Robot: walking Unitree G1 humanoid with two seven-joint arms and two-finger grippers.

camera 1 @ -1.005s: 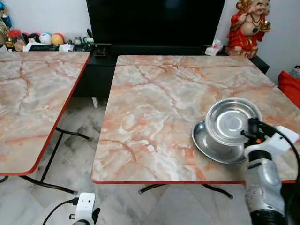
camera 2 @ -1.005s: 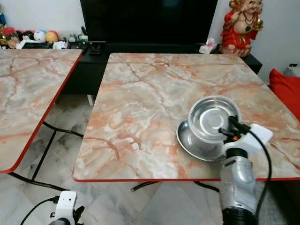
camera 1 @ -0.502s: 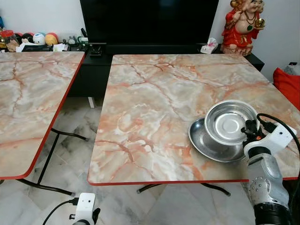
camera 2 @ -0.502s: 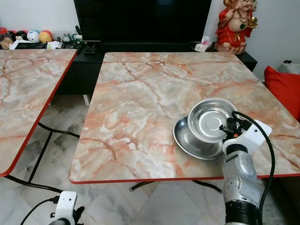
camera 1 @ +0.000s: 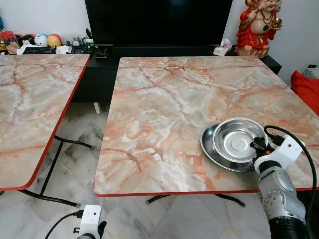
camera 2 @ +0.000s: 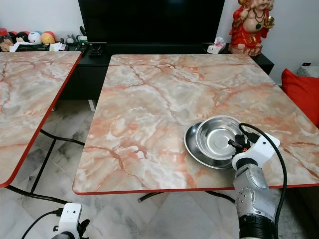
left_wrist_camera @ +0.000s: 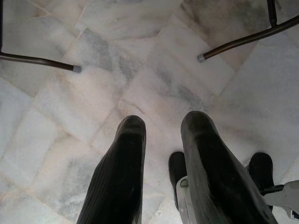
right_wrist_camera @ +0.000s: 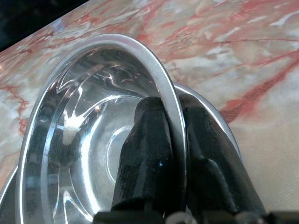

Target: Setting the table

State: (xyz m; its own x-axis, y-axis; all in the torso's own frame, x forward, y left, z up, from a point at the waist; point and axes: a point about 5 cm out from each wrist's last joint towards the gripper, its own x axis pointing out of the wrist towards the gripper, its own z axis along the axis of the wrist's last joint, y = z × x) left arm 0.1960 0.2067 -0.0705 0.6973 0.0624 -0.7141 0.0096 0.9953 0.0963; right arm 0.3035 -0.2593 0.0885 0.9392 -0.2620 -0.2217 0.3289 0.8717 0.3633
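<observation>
A steel bowl (camera 1: pixel 238 141) rests level inside a shallow steel plate (camera 1: pixel 209 144) near the front right of the marble table (camera 1: pixel 164 94). My right gripper (camera 1: pixel 258 145) is shut on the steel bowl's right rim. In the right wrist view one finger (right_wrist_camera: pixel 147 154) lies inside the bowl (right_wrist_camera: pixel 84 140) and the other outside, with the plate's edge (right_wrist_camera: pixel 210 109) under it. My left gripper (left_wrist_camera: pixel 163 135) hangs low beside the table, pointing at the floor, fingers a little apart with nothing between them.
A second marble table (camera 1: pixel 30 99) stands to the left, with a floor gap (camera 1: pixel 84 144) between the two. Behind are a dark TV cabinet (camera 1: pixel 159 30) and a red figurine (camera 1: pixel 258 25). A red cushion (camera 1: pixel 305 87) lies at the right.
The right gripper has lowered the bowl from a tilted, raised pose until it sits flat in the plate. The camera has shifted slightly.
</observation>
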